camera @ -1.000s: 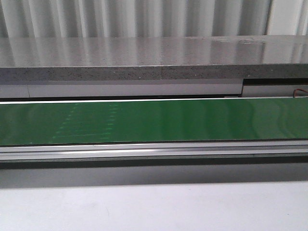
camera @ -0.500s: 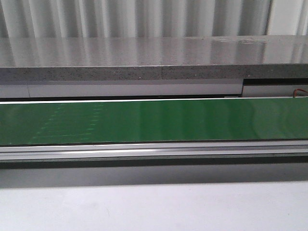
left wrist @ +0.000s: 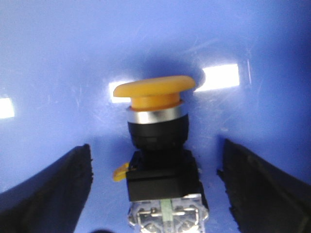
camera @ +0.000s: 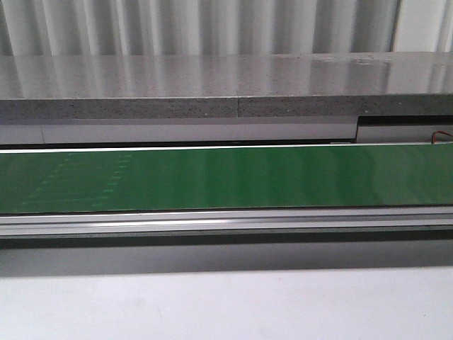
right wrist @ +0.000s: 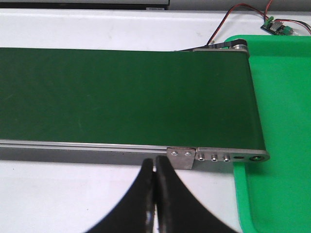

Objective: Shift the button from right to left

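Front view: no arms or button visible, just the green conveyor belt [camera: 233,177] running left to right across the frame, with an aluminium rail [camera: 226,221] along its near edge, a grey speckled ledge [camera: 212,88] behind it and the white surface [camera: 212,308] in the foreground. Left wrist view: the button [left wrist: 158,145] sits centred between the two black fingers [left wrist: 46,191] of the left gripper [left wrist: 160,194], jaws wide, neither finger touching it, clear gaps on both sides. Button stands upright in this view, orange-yellow mushroom cap [left wrist: 154,90] on top, then a silver ring, black collar, black block and a clear contact block at the frame edge; a small yellow tab sticks out on one side of the block. Behind and under it is a glossy blue surface [left wrist: 63,58] with bright light reflections, probably the inside of a blue bin or tray, hard to tell since the view is close and blurry. Right wrist view: right gripper [right wrist: 155,194] has its jaws pressed together with nothing between them, hovering over the white surface just in front of the belt's end. Belt end roller and a metal bracket with screws [right wrist: 214,156] sit just beyond the fingertips. A green tray [right wrist: 277,126] lies beside the belt end, and red-black wires [right wrist: 233,22] lead to a small circuit board [right wrist: 278,26] past the tray.
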{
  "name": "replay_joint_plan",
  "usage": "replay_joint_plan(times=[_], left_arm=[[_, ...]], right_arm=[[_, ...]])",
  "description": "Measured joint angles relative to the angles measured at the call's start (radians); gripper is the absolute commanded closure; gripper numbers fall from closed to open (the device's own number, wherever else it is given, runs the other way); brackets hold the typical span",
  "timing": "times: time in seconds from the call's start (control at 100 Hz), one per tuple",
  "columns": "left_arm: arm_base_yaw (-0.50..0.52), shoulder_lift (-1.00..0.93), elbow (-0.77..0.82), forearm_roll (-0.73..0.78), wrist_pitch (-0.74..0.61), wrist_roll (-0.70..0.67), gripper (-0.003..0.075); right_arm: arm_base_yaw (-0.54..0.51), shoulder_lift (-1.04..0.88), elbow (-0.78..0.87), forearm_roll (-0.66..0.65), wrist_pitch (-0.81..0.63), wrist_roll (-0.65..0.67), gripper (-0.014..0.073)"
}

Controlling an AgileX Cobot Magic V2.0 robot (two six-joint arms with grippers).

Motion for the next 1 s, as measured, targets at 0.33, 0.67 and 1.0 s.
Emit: replay_joint_plan(times=[0.33,0.67,1.0], left_arm=[[0.0,-0.051,-0.068,0.004,0.031,0.0,0.0153],[-0.004,-0.231,-0.079,-0.168,-0.029,0.0,0.0153],[-0.137,-0.414,-0.026,-0.284,-0.066,0.0,0.0153]], right_arm=[[0.0,0.0,0.0,0.0,0.0,0.0,0.0661],[0.0,0.0,0.0,0.0,0.0,0.0,0.0661],[0.0,0.0,0.0,0.0,0.0,0.0,0.0661]])
